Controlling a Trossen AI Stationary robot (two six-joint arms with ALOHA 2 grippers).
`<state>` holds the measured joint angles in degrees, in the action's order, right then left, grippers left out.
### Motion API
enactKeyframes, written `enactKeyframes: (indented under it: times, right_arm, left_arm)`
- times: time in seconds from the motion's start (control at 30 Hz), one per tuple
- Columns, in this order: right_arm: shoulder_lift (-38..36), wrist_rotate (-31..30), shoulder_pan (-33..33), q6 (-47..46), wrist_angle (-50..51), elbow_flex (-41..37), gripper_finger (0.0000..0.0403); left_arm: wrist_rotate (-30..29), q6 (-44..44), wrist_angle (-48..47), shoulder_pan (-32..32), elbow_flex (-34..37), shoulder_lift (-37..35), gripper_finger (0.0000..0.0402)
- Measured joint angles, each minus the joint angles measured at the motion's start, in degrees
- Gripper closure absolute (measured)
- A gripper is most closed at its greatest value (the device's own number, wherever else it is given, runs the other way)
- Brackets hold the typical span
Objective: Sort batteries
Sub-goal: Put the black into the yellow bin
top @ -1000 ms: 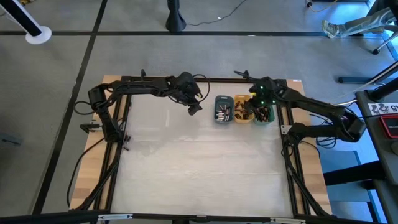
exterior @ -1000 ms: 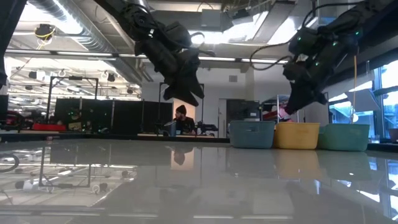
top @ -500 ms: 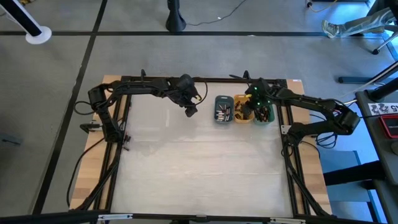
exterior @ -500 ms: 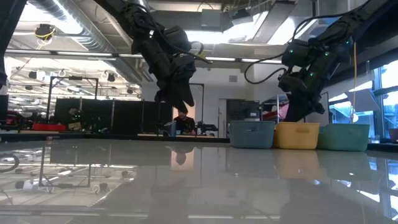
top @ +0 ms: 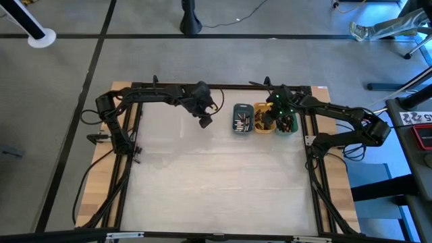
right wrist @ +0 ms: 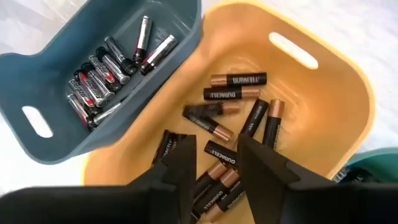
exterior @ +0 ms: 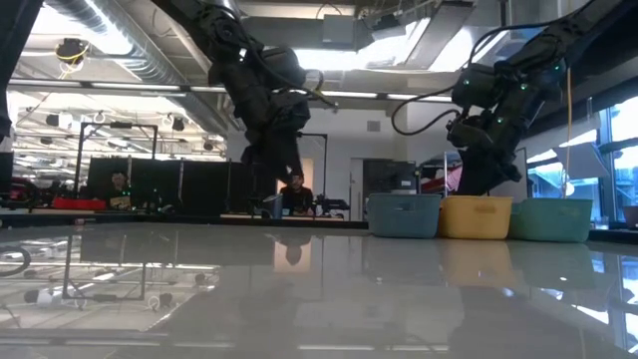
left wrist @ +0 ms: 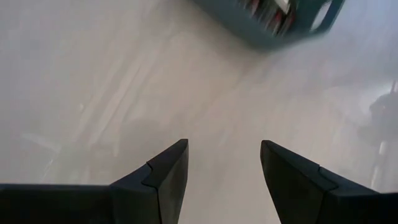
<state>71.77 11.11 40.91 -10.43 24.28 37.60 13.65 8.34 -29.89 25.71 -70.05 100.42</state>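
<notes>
Three small trays stand side by side at the table's far right: a slate-blue tray (top: 241, 119), an orange tray (top: 262, 108) and a green tray (top: 289, 128). Dark batteries with reddish marks (right wrist: 106, 68) lie in the blue tray (right wrist: 37, 149). Black-and-copper batteries (right wrist: 239, 81) lie in the orange tray (right wrist: 336, 93). My right gripper (right wrist: 216, 146) hangs open just over the orange tray's batteries, one of them below the gap between its fingers. My left gripper (left wrist: 224, 168) stands open and holds nothing, above bare table left of the blue tray (left wrist: 267, 25).
The trays sit close to the table's far edge and to the right arm's frame rail (top: 312, 135). Bare white tabletop (top: 216, 175) stretches from the trays to the near edge. A person (exterior: 292, 189) sits in the room beyond the table.
My right gripper has sunk toward the orange tray and now hangs low behind its wall in the low view. My left gripper has tipped from a slant to point more steeply down at the table, staying left of the blue tray.
</notes>
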Motion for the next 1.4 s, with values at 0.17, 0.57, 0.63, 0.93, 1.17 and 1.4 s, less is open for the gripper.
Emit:
enactKeyframes:
  times: [0.17,0.57,0.63,0.93,1.17,1.4]
  right_arm:
    - [0.0,0.4,0.0,1.3,0.5,1.5,0.0281]
    - [-2.4,4.1,-0.1,3.3,0.0,6.4,0.0281]
    - [-2.5,5.6,-0.1,3.4,-0.7,6.4,0.0281]
    - [-2.5,7.1,-0.1,3.3,-1.3,6.4,0.0281]
    - [-2.5,7.1,-0.1,3.4,-1.3,6.4,0.0281]
    - [-2.5,7.1,-0.1,3.4,-1.3,6.4,0.0281]
  left_arm:
    - [-0.8,-1.4,-9.7,1.0,-1.3,0.0,0.0213]
    - [-13.8,-1.2,-22.7,1.4,-1.5,0.0,0.0213]
    - [-17.1,-0.7,-25.5,1.4,-1.5,0.0,0.0213]
    - [-21.0,2.2,-31.9,1.7,-1.5,0.0,0.0213]
    - [-21.0,3.4,-32.8,1.7,-1.5,0.0,0.0213]
    - [-21.0,3.7,-32.7,1.7,-1.5,0.0,0.0213]
